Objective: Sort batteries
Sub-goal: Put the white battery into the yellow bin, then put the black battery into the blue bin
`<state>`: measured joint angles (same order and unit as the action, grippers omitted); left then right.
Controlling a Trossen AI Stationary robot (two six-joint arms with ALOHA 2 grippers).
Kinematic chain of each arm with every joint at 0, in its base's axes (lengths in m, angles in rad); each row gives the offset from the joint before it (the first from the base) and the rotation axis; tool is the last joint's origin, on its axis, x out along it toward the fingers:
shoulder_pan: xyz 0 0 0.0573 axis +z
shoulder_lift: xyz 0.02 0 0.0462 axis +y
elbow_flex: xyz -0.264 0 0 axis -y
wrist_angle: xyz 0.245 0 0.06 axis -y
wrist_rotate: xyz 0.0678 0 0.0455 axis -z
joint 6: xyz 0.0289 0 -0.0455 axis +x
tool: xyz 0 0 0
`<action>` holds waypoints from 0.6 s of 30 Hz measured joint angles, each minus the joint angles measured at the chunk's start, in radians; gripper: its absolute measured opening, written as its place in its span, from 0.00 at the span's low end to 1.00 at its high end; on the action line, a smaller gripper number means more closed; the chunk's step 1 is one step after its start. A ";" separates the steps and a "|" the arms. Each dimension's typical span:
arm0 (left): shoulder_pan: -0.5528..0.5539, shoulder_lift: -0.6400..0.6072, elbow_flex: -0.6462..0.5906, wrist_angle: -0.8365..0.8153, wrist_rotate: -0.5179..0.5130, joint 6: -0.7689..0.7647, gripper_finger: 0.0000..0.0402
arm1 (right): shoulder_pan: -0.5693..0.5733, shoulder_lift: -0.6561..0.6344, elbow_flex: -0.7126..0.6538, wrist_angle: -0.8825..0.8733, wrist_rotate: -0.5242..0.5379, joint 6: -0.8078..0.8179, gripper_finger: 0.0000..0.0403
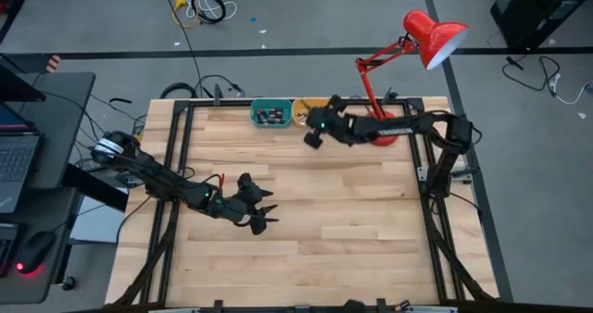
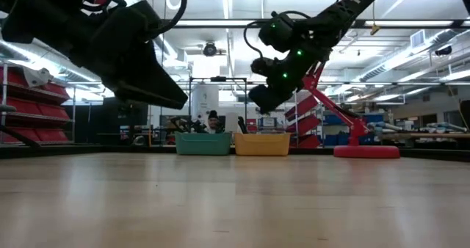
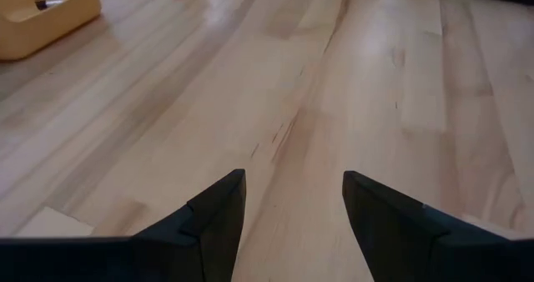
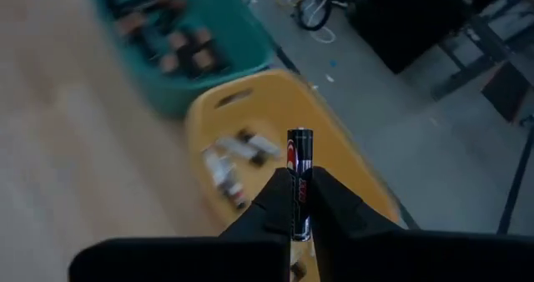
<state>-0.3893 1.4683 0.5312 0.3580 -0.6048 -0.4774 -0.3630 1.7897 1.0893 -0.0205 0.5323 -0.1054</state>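
Black battery [image 4: 299,182] upright, pinched between right jaws above yellow bin [image 4: 350,161].

We see one black battery [image 4: 299,182] with a red band and a silvery top end standing upright, pinched between the right gripper's fingers [image 4: 334,203] above the yellow bin [image 4: 350,161]. A few more batteries [image 4: 238,161] lie loose on that bin's floor, pale and dark. Others [image 4: 179,48], dark-bodied, lie heaped in the teal bin [image 4: 225,73] just beside it.
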 joint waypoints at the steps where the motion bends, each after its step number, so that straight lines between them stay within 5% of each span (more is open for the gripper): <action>1: 0.000 0.005 0.000 0.016 0.000 0.007 0.54 | -0.014 0.000 0.012 -0.001 -0.002 0.002 0.06; 6: 0.000 0.011 0.000 0.050 -0.001 0.033 0.54 | -0.064 0.000 0.037 -0.001 -0.003 0.008 0.13; 18: 0.000 0.012 0.000 0.057 -0.006 0.034 0.54 | -0.053 -0.020 0.037 -0.063 -0.001 0.001 0.48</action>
<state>-0.3893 1.4799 0.5316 0.4152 -0.6106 -0.4438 -0.4160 1.7697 1.1259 -0.0831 0.5308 -0.1047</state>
